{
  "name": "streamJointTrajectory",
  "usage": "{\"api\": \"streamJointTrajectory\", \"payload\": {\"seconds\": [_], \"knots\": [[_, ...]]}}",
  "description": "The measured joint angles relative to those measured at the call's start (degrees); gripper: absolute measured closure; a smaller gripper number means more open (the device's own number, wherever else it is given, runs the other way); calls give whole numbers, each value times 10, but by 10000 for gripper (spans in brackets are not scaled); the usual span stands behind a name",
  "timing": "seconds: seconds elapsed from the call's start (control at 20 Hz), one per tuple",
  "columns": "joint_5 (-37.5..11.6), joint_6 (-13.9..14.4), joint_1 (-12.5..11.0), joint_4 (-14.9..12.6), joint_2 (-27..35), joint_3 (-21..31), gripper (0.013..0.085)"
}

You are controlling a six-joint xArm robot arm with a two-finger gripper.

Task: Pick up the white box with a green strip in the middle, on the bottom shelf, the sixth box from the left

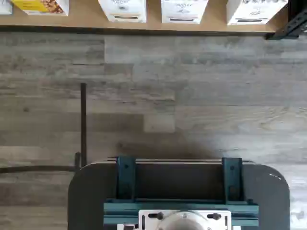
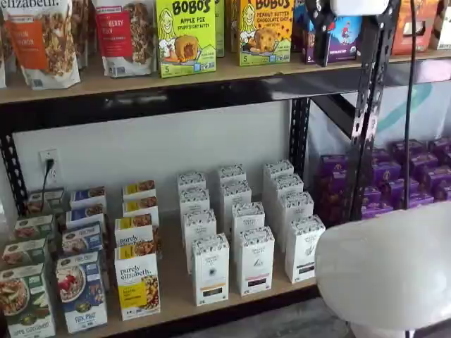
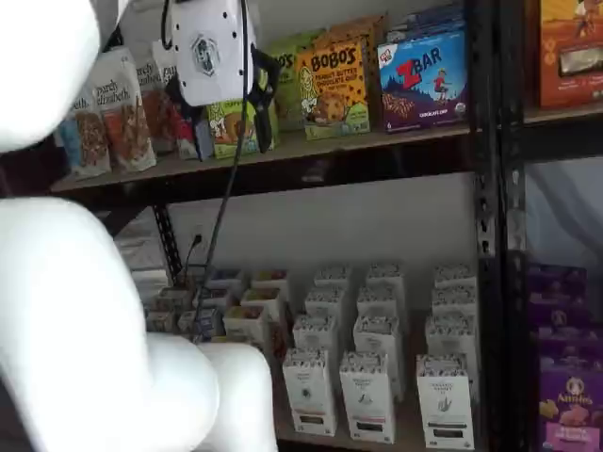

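Shelf views show us the gripper (image 3: 221, 118) spread wide, high above the white box (image 3: 368, 396) on the bottom shelf (image 2: 180, 303).

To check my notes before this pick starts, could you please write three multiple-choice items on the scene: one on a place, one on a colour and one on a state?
1. Where is the gripper?
A. up by the upper shelf
B. down among the white cartons
C. beside the purple boxes

2. What colour are the boxes stacked right of the rack's upright, beside the bottom shelf?
A. red
B. purple
C. green

3. How do the gripper's fingers stand?
A. closed on a white carton
B. closed on a snack bag
C. apart, holding nothing

Answers: 1 A, it hangs in front of the Bobo's boxes; 2 B, those boxes are plainly purple; 3 C, a gap shows between the black fingers, with nothing in it.
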Motion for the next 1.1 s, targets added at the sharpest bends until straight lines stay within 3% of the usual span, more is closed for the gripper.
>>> {"api": "streamJointTrajectory", "payload": {"seconds": [0.1, 0.15, 0.3, 0.7, 1.1], "knots": [[-40, -5, -1, -10, -28, 29, 130], [-47, -16, -15, -5, -37, 39, 130], [-48, -45, -46, 1, -58, 65, 130], [-59, -98, -101, 9, -106, 116, 130], [-105, -109, -108, -1, -124, 163, 130]]}}
